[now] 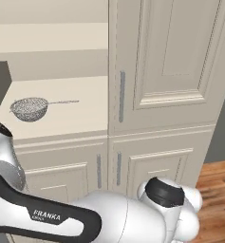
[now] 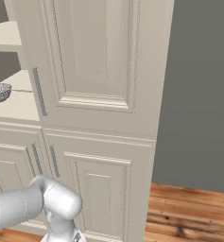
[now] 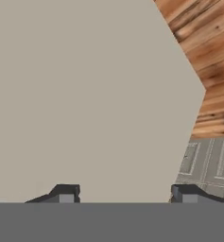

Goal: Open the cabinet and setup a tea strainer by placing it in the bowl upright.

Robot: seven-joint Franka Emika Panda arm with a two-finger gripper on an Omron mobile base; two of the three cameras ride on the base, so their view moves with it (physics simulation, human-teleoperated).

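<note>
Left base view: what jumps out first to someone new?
The tea strainer lying alone on an open cream shelf of the tall cabinet, handle pointing right toward the closed door's grey bar handle. Below, the robot's white arm crosses the foreground. In the hand view, a flat cream panel looms close before the parted fingers.

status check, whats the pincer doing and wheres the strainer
Pincer jaws apart, nothing between them, close against a flat cream panel. Grey mesh tea strainer lying on open cream cabinet shelf, untouched. Upper right cabinet door shut.
</note>
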